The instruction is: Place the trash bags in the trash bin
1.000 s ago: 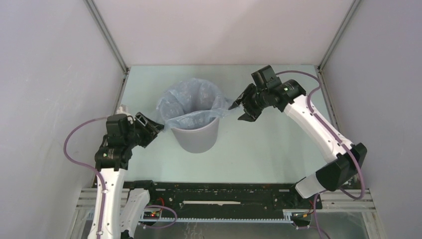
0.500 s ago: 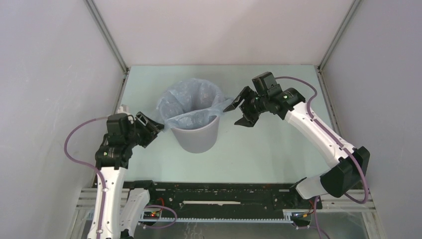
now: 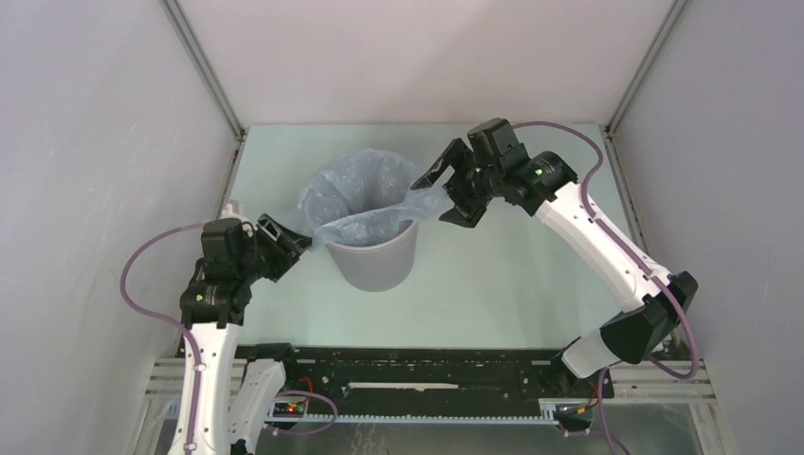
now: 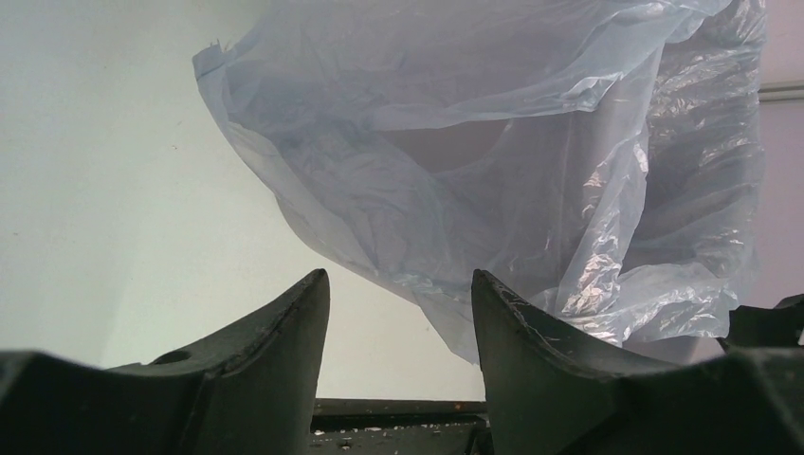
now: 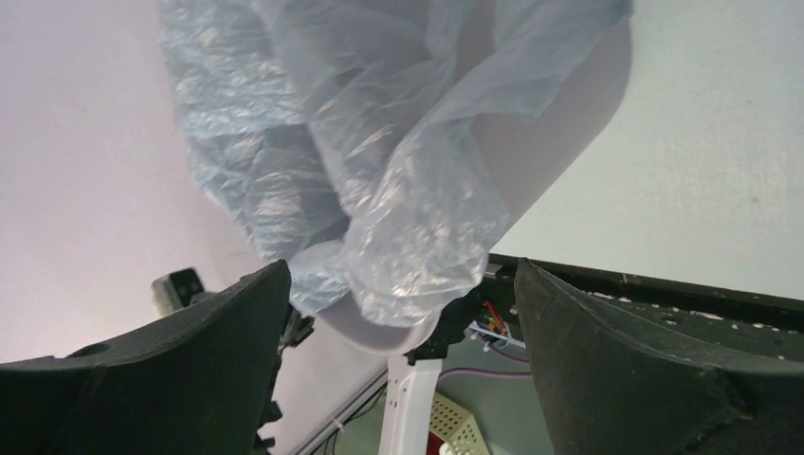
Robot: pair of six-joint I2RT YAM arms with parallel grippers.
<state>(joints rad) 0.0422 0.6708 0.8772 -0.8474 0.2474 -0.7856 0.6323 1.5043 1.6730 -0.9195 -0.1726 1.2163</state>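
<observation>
As far as visible from the top camera, plain grey round plastic trash bin (image 3: 379, 261) upright on pale green table (image 3: 512, 284), roughly mid-table, between the two arms. Thin pale blue translucent film trash bag (image 3: 365, 194) sitting in bin mouth, wrinkly and glossy. Billowing above rim at far side, spilling over rim left and right, not fully down inside.

Right gripper (image 3: 444, 192): spread wide, nothing pinched. Just beside bin's upper right rim, straddling bag's right flap, which pokes out sideways between the two tips. In right wrist view, black right fingers (image 5: 190, 370) far apart, with a crumpled bunch of film hanging in the gap near the middle and grey bin wall behind it. Film close to one tip; touching or not, cannot tell.

Left gripper (image 3: 292, 240): low at bin's left side, tips right at bag's left corner. In left wrist view, black left fingers (image 4: 256, 360) parted, gap clearly showing, not clamped on anything. Lowest fold of film dipping into the gap, hard up against the inner face of one finger; actual contact unclear. Rest of bag ballooning up and away beyond the tips.

Bag thus flanked by both grippers, one corner at each, body of bag between them over the bin.
</observation>
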